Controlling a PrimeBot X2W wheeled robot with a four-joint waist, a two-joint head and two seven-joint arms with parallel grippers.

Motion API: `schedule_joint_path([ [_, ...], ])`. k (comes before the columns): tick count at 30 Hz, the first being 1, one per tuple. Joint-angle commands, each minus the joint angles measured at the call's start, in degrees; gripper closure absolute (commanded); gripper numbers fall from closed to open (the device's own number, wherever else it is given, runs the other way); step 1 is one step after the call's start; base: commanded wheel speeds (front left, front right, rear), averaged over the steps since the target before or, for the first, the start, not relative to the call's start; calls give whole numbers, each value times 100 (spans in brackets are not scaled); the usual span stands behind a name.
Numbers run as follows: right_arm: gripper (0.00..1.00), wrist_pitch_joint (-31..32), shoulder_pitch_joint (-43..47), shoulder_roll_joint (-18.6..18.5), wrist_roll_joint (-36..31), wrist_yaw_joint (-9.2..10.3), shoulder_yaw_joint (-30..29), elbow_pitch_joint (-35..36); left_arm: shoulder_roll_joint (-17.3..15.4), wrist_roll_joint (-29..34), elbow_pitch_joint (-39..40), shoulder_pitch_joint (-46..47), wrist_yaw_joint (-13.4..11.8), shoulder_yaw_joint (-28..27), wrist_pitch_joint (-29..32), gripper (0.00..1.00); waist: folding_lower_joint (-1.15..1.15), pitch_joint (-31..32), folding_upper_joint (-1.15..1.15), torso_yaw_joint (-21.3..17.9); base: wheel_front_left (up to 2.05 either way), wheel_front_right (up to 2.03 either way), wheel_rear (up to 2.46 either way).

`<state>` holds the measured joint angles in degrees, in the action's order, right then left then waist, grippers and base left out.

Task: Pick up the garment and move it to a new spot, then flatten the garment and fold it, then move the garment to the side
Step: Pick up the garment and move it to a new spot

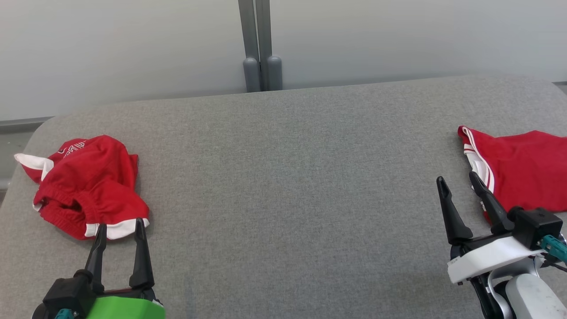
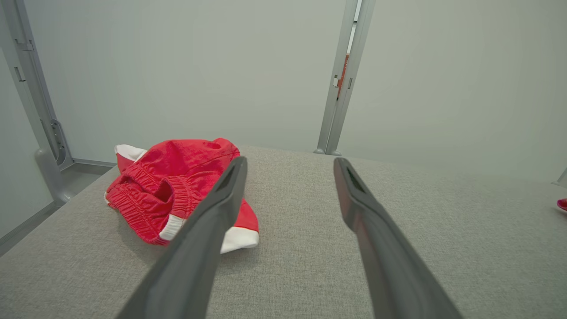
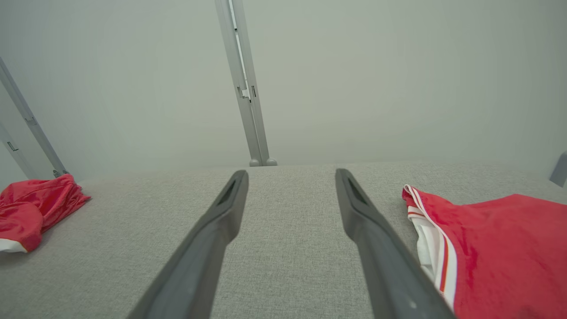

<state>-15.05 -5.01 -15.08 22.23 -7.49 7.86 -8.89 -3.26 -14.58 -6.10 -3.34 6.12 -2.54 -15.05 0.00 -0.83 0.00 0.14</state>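
Note:
A crumpled red garment with white trim lies bunched at the left of the grey table. The left wrist view shows its elastic waistband. My left gripper stands open just in front of the garment's near edge, nothing between its fingers. A second red garment with white stripes lies flatter at the table's right edge, partly cut off by the frame. My right gripper is open beside its left edge, holding nothing. In the right wrist view the striped garment lies right of the fingers.
A pale wall with a grey vertical post runs behind the table's far edge. The table's rounded left corner lies close to the crumpled garment. Bare grey cloth spans the middle between the two garments.

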Motion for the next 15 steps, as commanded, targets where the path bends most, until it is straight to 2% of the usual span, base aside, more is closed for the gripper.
schedule_joint_path([
  [1,0,-14,51,14,-41,-1,-21,2,-1,22,-13,-85,40,-28,-14,0,0,16,0,-13,0,0,0],
  [8,0,-13,58,47,-53,-1,59,-35,15,26,-34,-23,59,-38,-14,0,0,25,0,124,0,0,0],
  [15,0,-14,-31,129,43,-1,254,-104,-3,85,-75,-6,70,-83,-14,0,0,-7,0,733,0,0,0],
])
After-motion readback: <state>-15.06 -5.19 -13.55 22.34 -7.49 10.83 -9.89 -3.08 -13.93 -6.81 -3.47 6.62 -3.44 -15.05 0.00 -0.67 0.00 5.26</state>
